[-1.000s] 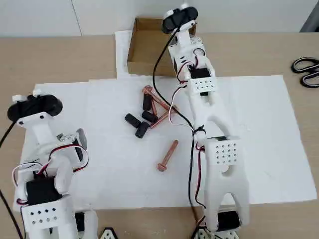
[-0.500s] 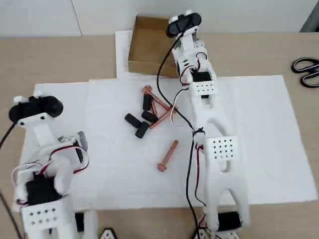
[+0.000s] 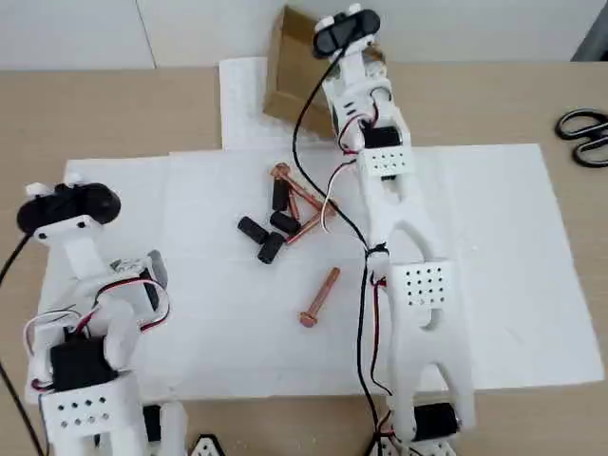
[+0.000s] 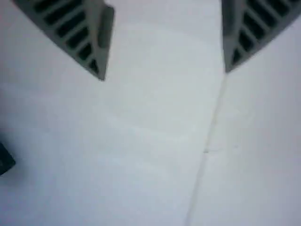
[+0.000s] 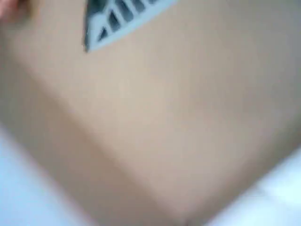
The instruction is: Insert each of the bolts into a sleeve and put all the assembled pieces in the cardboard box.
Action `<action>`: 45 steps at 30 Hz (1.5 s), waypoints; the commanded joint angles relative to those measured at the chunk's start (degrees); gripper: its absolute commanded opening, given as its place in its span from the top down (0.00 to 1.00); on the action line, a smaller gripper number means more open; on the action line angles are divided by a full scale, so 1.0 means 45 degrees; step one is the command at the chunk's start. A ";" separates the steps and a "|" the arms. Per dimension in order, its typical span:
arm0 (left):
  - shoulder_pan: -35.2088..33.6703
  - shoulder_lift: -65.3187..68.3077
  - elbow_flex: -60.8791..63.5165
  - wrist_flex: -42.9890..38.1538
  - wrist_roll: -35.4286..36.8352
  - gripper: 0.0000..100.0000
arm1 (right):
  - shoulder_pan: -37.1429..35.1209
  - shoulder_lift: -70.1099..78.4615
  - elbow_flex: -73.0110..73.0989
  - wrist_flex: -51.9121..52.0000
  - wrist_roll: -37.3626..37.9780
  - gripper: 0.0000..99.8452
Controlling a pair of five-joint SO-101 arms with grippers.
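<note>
The cardboard box [image 3: 293, 78] sits askew on its base at the table's far edge, and its brown surface [image 5: 155, 122] lies close under the right wrist view. My right gripper [image 3: 363, 65] is at the box's right side, hidden under its own camera. Several black sleeves [image 3: 271, 247] and crossed copper bolts [image 3: 302, 198] lie in a cluster mid-sheet. One bolt [image 3: 320, 296] lies alone nearer the front. My left gripper [image 4: 162, 61] is open over bare white sheet, at the near left [image 3: 147, 273].
A white foam sheet [image 3: 494, 247] covers most of the wooden table. Scissors [image 3: 584, 128] lie at the far right edge. A dark object [image 4: 4, 161] shows at the edge of the left wrist view.
The cardboard box has shifted and turned, and the right arm's head has shifted slightly left at it. The left arm has stayed put.
</note>
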 commanded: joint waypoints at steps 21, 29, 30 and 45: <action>-0.0020 -0.0176 -0.0068 -0.0039 -0.0098 0.84 | -0.1280 -0.3800 -0.0664 0.5675 -0.1211 0.87; -0.0059 -0.0176 -0.0029 0.0059 -0.0098 0.84 | -0.2178 -0.1905 -0.0723 0.3155 -0.2442 0.87; -0.0059 -0.0176 -0.0029 0.0059 -0.0098 0.84 | -0.2276 -0.1729 -0.0723 0.2940 -0.2442 0.87; -0.0020 -0.0176 -0.0029 0.0059 -0.0098 0.84 | -0.2237 0.0830 -0.0723 0.1182 -0.2364 0.88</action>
